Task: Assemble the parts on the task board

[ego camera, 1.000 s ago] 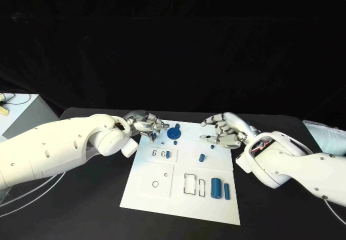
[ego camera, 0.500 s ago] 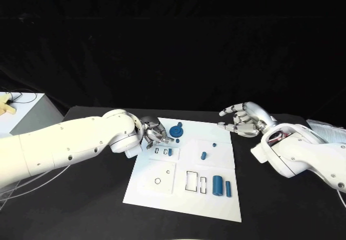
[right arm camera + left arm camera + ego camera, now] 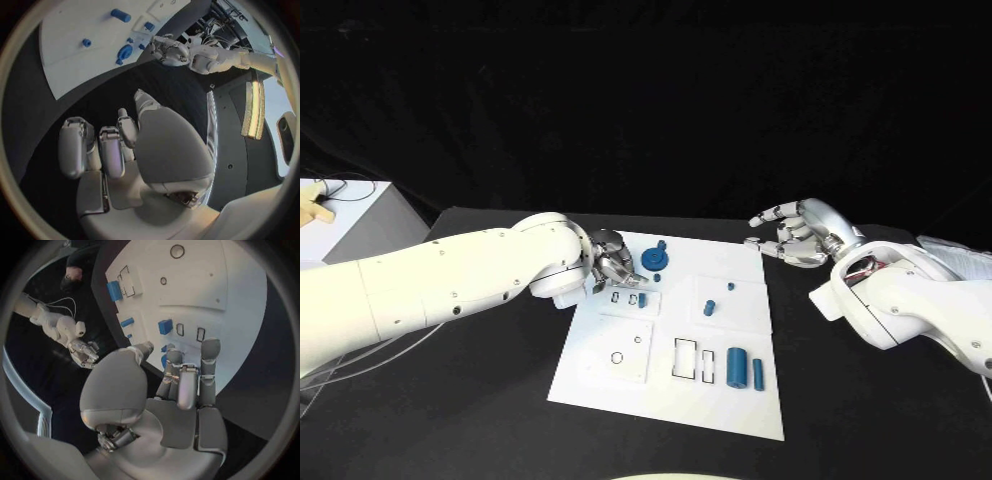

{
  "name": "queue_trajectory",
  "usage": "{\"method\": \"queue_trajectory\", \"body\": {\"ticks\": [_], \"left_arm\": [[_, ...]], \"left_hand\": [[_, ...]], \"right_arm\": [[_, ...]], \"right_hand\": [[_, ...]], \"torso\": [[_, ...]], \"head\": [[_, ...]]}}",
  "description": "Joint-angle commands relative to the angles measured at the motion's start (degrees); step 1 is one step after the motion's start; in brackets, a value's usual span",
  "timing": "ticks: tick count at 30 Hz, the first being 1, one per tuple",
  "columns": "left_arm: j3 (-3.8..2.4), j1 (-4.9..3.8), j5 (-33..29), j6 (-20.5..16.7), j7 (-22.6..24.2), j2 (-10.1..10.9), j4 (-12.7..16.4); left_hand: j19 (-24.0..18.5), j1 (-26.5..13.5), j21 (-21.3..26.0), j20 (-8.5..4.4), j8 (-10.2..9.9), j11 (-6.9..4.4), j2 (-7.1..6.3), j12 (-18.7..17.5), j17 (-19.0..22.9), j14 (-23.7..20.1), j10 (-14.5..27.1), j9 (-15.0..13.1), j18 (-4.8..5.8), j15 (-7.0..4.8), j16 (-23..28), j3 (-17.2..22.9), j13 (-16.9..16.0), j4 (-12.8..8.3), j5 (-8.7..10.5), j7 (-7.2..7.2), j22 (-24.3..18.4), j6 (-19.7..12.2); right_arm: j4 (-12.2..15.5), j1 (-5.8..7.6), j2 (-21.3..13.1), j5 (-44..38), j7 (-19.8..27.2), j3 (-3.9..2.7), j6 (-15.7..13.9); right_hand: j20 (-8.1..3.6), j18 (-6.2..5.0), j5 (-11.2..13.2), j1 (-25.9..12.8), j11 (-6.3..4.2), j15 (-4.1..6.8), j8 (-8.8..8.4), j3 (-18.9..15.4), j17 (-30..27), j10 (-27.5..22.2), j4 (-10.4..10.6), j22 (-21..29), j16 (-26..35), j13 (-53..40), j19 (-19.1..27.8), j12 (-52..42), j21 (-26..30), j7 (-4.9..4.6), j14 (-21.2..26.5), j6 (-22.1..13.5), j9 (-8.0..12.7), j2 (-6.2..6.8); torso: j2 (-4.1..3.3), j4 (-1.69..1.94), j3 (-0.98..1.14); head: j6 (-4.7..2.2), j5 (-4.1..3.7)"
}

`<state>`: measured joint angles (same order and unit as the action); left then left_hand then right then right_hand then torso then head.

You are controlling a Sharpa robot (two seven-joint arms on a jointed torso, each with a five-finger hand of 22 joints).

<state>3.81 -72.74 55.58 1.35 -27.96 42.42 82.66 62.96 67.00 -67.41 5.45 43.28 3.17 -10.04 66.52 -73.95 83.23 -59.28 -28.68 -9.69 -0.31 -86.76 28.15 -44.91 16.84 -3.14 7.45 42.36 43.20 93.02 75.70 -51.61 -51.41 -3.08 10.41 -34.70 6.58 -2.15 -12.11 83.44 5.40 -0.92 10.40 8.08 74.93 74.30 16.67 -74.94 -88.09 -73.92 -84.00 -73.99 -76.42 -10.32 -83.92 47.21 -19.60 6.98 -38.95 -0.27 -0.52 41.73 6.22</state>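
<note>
Lying lengthwise toward robot: blue cylinder (image 3: 734,365)

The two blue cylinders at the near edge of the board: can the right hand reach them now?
Probably yes: the right hand is empty, and nothing stands over the two blue cylinders.

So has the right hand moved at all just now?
Yes. The right hand has pulled back off the board, outward past its right edge.

Parts (image 3: 734,366) on task board (image 3: 617,398), centre of table (image 3: 473,400).
</note>
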Motion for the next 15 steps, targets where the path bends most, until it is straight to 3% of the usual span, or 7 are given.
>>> {"method": "queue_trajectory", "body": {"ticks": [1, 15], "left_arm": [[-0.01, -0.08, 1.0, 3.6, -0.6, -0.8, -0.1], [0.15, -0.05, 0.9, 8.5, -1.3, -2.5, -1.9]], "left_hand": [[0.0, -0.8, -0.2, -0.05, 0.5, -0.16, -0.14, 0.1, 0.0, 0.0, 0.0, -0.2, 0.53, -0.1, 0.2, -0.4, 0.2, 0.0, 0.0, -0.33, -0.1, 0.2], [-0.3, -3.7, -0.3, -0.02, 1.3, -0.04, 0.04, 0.0, 0.5, -0.4, 0.9, -1.2, 0.54, -0.03, 0.4, -1.7, 1.0, 0.1, 0.04, -0.21, -0.3, -0.8]], "right_arm": [[0.0, 0.04, 0.1, 0.2, -0.6, -0.03, 0.3], [0.0, 0.06, 0.3, -0.7, -1.1, -0.03, 0.7]], "right_hand": [[0.05, -1.0, -0.3, -0.5, -0.08, 0.07, 0.3, 0.3, 11.2, 0.3, -0.1, -5.5, 0.1, 0.0, -0.3, -0.3, 0.3, 0.04, -5.0, 0.3, 0.0, 0.16], [0.04, -1.05, -0.3, -0.4, -0.09, 0.08, 0.31, 0.3, 11.2, 0.3, -0.1, -5.3, 0.1, 0.0, -0.2, -0.4, 0.5, 0.06, -5.0, 0.3, 0.0, 0.28]], "torso": [[-0.15, 0.09, -0.14], [-0.2, 0.15, -0.12]], "head": [[0.13, -0.07], [0.81, -0.62]]}}
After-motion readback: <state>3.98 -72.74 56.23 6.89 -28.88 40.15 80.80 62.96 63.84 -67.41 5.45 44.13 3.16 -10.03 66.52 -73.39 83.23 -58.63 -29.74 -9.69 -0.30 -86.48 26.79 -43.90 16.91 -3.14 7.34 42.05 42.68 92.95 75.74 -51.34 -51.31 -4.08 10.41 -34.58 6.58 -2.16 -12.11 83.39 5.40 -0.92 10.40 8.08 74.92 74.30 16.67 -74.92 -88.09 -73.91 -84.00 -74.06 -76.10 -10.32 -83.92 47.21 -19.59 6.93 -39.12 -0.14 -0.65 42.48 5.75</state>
